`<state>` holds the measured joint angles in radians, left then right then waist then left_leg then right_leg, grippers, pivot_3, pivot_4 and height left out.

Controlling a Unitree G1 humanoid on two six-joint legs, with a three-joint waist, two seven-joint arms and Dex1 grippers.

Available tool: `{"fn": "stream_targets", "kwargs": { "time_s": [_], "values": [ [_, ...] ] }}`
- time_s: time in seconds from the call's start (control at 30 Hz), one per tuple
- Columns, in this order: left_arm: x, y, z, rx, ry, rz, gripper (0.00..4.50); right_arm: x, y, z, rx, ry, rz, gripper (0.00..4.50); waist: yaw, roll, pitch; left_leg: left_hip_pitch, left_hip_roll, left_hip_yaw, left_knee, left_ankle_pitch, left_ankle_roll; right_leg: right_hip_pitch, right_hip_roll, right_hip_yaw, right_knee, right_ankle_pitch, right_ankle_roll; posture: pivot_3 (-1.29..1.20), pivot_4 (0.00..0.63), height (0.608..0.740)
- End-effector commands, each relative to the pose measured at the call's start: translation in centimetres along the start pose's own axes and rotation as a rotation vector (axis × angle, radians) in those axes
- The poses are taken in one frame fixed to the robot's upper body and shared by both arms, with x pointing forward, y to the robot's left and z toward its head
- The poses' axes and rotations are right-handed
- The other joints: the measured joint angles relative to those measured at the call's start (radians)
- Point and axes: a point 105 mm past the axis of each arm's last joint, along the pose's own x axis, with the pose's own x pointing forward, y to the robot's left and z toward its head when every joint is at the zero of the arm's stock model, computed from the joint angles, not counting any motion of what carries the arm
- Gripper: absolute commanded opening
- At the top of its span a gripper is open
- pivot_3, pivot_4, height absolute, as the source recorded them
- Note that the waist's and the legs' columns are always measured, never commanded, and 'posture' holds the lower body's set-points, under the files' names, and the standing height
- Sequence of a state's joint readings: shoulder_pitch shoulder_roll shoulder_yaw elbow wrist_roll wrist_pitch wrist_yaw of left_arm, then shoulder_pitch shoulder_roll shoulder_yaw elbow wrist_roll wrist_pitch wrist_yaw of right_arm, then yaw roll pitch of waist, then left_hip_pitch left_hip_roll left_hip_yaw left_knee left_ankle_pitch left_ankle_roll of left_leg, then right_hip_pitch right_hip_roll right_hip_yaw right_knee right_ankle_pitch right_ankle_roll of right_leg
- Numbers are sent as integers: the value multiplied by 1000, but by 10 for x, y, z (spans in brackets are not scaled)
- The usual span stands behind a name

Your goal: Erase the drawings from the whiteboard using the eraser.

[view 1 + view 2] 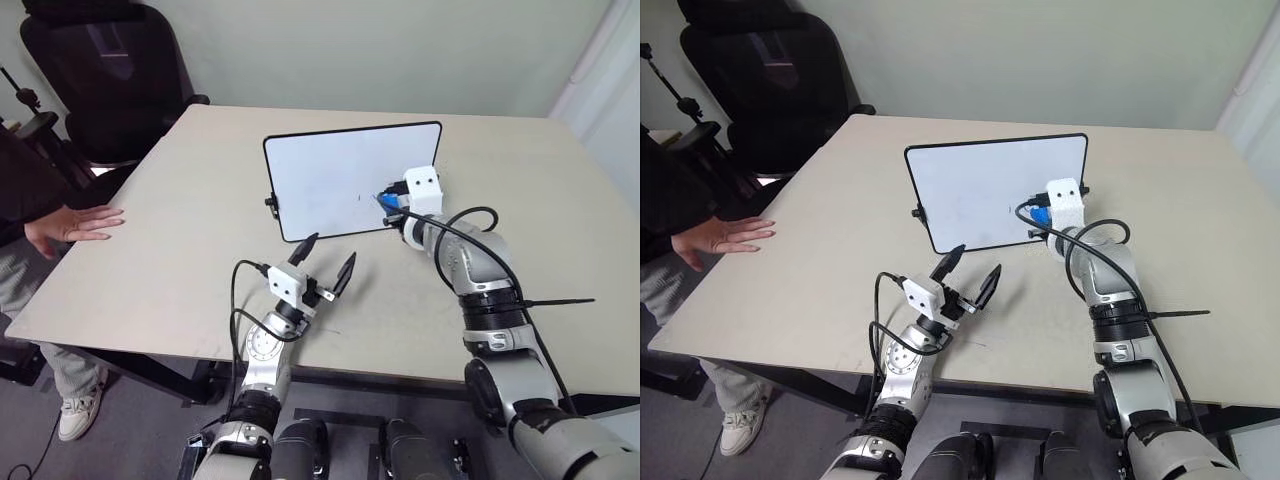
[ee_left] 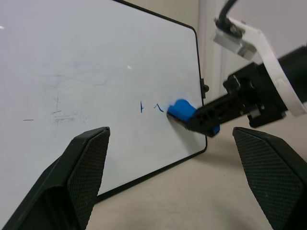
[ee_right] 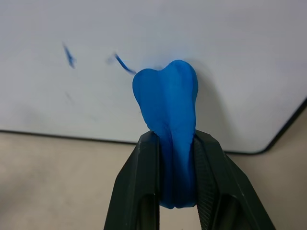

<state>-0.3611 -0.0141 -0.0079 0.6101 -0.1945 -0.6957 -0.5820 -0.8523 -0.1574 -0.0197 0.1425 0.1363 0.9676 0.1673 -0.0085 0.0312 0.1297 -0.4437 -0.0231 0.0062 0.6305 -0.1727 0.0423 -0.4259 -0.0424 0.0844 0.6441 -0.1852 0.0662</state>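
Now pressing the eraser [image 3: 168, 105] against the whiteboard [image 1: 330, 170], pinched tight in the right gripper [image 1: 392, 203] fingers.
Stands propped upright on the beige surface [image 1: 180, 250]; left gripper [image 1: 326, 258] fingers spread open before it; drawings [image 2: 148, 106] faint beside the eraser; hand [image 1: 70, 225] resting at the edge, chair [image 1: 110, 70] behind.

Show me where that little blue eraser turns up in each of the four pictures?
Left eye view: the eraser is right of centre, against the whiteboard, low on its right side.
Right eye view: the same spot, under the white housing.
Left wrist view: centre, touching the board beside the remaining drawings.
Right wrist view: centre, pinched between black jaws.
Shared landmark: the board's lower right rounded corner.
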Motion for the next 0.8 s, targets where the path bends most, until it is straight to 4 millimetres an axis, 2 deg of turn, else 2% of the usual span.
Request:
{"fn": "stream_targets", "kwargs": {
  "time_s": [0.03, 0.1, 0.17, 0.37, 0.5, 0.8],
  "values": [
    [-8, 8, -21, -49, 77, 39, 4500, -17, 27, 51, -17, -171, 105, 777, 2, 1, -1, 1, 0, 0, -1, 0, 0, 0, 0, 0, 0, 0, 0, 0, 150, 740],
    [-8, 10, -24, -52, 87, 42, 4500, -19, 30, 58, -10, -185, 115, 777, 5, 1, -1, 2, 0, -1, -3, 0, -1, 0, 0, -1, 0, 0, 1, 0, 150, 740],
    [-8, 13, -28, -56, 97, 44, 4500, -17, 31, 54, -14, -169, 113, 777, 7, 0, 0, 7, 0, -2, -4, -2, -2, 4, 0, -1, 0, 0, 1, 0, 150, 740],
    [-11, 14, -31, -54, 97, 45, 4500, -1, 21, 18, -24, -58, 61, 777, 4, 1, -1, 9, 0, -4, -4, -5, -4, 5, 0, 0, -2, 0, 0, 0, 150, 740],
    [-15, 12, -32, -50, 92, 45, 4500, 5, 17, 5, -7, -19, 47, 777, 2, 1, -1, 9, 0, -4, -5, -5, -4, 4, 0, 0, -1, 1, 0, 0, 150, 740],
    [-22, 14, -36, -51, 105, 61, 4500, 10, 30, 10, -16, -32, 89, 777, 0, 10, -6, 10, 0, -4, -5, -5, -5, 2, 0, 0, -1, 1, -1, 0, 150, 740]
  ]
}}
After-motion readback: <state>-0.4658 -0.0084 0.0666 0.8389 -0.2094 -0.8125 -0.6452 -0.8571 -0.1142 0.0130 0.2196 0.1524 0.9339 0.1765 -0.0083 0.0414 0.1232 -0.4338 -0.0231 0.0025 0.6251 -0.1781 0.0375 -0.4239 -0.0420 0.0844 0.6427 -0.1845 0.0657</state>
